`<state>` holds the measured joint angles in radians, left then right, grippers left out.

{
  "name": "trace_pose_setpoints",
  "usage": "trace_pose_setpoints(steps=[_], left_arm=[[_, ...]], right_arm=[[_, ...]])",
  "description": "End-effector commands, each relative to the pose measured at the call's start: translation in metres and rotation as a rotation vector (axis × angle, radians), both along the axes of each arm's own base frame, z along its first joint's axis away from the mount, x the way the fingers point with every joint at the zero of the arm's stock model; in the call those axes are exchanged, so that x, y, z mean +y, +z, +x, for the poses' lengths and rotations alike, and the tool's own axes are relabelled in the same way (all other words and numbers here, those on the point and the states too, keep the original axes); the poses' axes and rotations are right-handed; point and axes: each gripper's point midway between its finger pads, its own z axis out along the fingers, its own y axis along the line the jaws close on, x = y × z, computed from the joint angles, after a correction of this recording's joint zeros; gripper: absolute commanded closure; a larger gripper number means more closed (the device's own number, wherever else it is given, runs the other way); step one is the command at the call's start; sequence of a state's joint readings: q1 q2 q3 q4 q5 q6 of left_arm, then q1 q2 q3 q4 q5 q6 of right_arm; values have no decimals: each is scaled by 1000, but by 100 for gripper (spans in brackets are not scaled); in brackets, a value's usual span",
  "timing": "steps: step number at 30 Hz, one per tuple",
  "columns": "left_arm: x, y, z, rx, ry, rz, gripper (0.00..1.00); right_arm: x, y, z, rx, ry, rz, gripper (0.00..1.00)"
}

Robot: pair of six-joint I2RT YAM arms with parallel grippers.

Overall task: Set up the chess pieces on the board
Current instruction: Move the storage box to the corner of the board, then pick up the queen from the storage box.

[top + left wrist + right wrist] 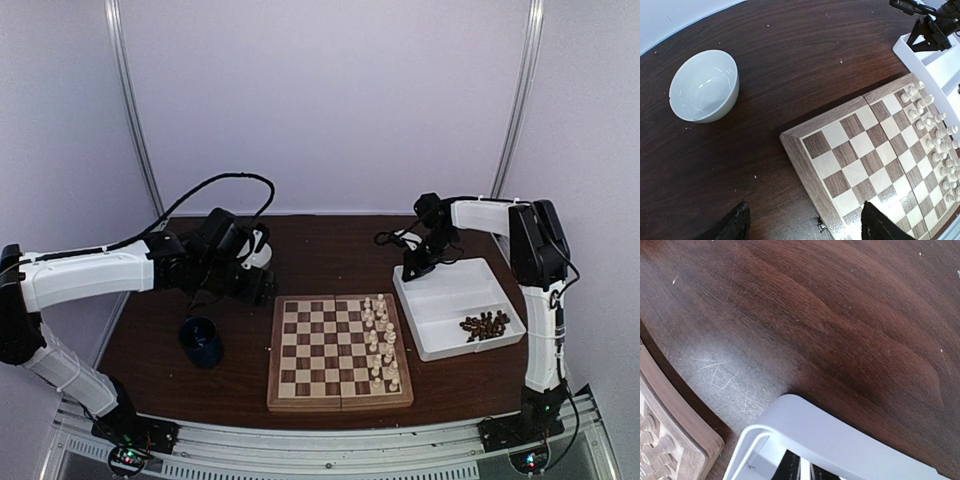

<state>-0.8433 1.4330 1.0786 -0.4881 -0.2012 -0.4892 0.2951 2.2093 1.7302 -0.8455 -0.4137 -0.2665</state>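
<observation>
1. board sits centre; cream chess pieces line its right files.
2. tray holds the dark pieces at its near end.
3. right gripper, jaws together at the tray's far corner, should part before dipping in; left gripper gapes idle.

Looking like a robotics lab test booth: closing in with plain white wall panels and slim metal corner posts, edging the dark wooden table with an aluminium rail, carrying two bolted-down white robot arms.
</observation>
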Motion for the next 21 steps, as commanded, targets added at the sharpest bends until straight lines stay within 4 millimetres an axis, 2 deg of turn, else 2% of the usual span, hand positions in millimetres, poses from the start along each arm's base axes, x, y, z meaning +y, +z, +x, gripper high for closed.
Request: trace_pose_setpoints(steps=[1, 3, 6, 7, 10, 13, 16, 21], left_arm=[[-3, 6, 4, -18, -1, -26, 24], [-5, 8, 6, -25, -5, -27, 24], [-9, 10, 10, -45, -18, -29, 24], [-11, 10, 11, -50, -26, -28, 24], [-19, 10, 16, -60, -53, -22, 24], [-30, 8, 19, -60, -96, -22, 23], [-51, 12, 14, -38, -197, -70, 23], [-61, 11, 17, -39, -194, -125, 23]], right_arm=[[-9, 36, -7, -63, 23, -17, 86], [-17, 61, -20, -100, 30, -16, 82], [-37, 99, -42, -166, 19, -17, 63], [-45, 108, -51, -178, 12, -16, 52], [-71, 121, -83, -189, -13, -33, 41], [-100, 106, -117, -144, -31, -104, 41], [-129, 91, -142, -113, -84, -162, 45], [-169, 75, -161, -76, -202, -245, 52]])
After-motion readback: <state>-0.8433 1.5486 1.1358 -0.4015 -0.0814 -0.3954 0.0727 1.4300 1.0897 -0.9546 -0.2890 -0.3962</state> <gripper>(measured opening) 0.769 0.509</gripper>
